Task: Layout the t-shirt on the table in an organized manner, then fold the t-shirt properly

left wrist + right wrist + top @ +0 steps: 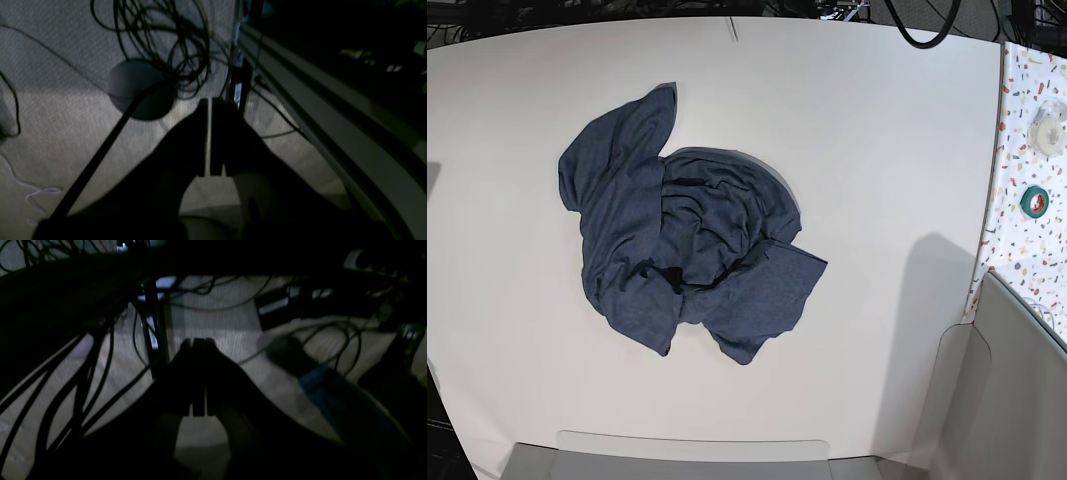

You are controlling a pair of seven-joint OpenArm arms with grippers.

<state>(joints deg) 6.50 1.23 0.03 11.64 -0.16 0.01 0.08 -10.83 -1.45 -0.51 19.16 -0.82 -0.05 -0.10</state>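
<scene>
The t-shirt [687, 250] lies crumpled in a heap left of the middle of the white table [877, 150]. It is dark navy, with a sleeve or flap sticking out toward the far left and another toward the near right. No lettering shows. Neither arm appears in the base view. Both wrist views are dark and look at carpeted floor, not the tabletop. My left gripper [209, 103] is shut, its fingers together with nothing between them. My right gripper [199, 341] is also shut and empty. Neither wrist view shows the t-shirt.
A speckled strip [1032, 150] along the table's right side carries a green tape roll [1034, 201] and a white roll [1049, 135]. Grey panels stand at the near edge [692, 455] and near right [1017, 390]. Black cables [160, 36] [66, 373] hang over the floor.
</scene>
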